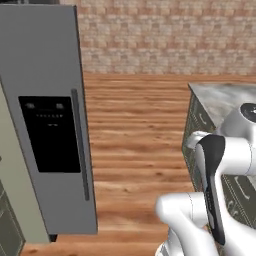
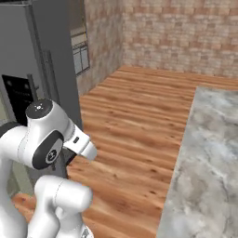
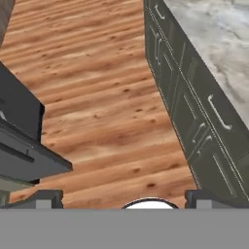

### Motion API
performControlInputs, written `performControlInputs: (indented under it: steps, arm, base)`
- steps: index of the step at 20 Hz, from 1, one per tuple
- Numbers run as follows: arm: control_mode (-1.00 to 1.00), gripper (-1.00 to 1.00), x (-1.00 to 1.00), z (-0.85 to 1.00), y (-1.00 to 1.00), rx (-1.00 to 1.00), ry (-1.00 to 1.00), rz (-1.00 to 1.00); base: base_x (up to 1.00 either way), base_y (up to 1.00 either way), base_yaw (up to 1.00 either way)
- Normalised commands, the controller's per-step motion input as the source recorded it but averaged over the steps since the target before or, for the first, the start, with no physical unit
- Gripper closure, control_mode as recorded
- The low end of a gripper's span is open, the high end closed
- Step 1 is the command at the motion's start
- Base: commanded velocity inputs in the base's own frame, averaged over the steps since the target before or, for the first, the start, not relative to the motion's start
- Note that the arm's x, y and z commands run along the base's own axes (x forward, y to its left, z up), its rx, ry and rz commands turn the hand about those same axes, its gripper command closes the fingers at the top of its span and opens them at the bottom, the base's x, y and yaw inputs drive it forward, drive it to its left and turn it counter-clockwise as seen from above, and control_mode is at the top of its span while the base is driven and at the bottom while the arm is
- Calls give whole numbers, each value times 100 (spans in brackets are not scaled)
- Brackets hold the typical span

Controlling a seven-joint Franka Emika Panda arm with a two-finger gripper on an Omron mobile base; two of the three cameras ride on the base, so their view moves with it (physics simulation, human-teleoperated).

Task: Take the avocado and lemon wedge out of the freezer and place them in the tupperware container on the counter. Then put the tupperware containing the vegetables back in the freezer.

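Observation:
The freezer (image 1: 45, 100) is a tall grey appliance on the left, its door open, with a black panel and a long dark bar handle (image 1: 80, 145). It also stands at the left in the right base view (image 2: 42, 56), and its lower corner (image 3: 24, 146) shows in the hand view. The marbled counter (image 1: 225, 97) runs along the right (image 2: 209, 153) above olive-green cabinets (image 3: 189, 97). My gripper (image 3: 125, 199) is open with nothing between its fingertips, hanging over the wooden floor between freezer and counter. The avocado, lemon wedge and tupperware container are out of view.
A wide wooden floor (image 1: 140, 130) lies between the freezer and the cabinets. A brick wall (image 1: 165, 35) closes the far end. My own folded white arm (image 1: 215, 180) fills the lower right of the left base view.

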Motion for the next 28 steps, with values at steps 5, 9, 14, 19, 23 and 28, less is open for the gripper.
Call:
performControlInputs:
  steps: [5,9,14,19,23,28]
  arm:
    - [100,-100,0,0,0,0,0,0]
    - [100,-100,0,0,0,0,0,0]
    - [100,-100,0,0,0,0,0,0]
    - [100,-100,0,0,0,0,0,0]
    - [100,-100,0,0,0,0,0,0]
    - [100,-100,0,0,0,0,0,0]
  base:
    - [100,-13,0]
    - [100,0,0]
    - [100,0,-2]
    - [100,10,1]
    - [100,32,29]
    - [100,33,57]
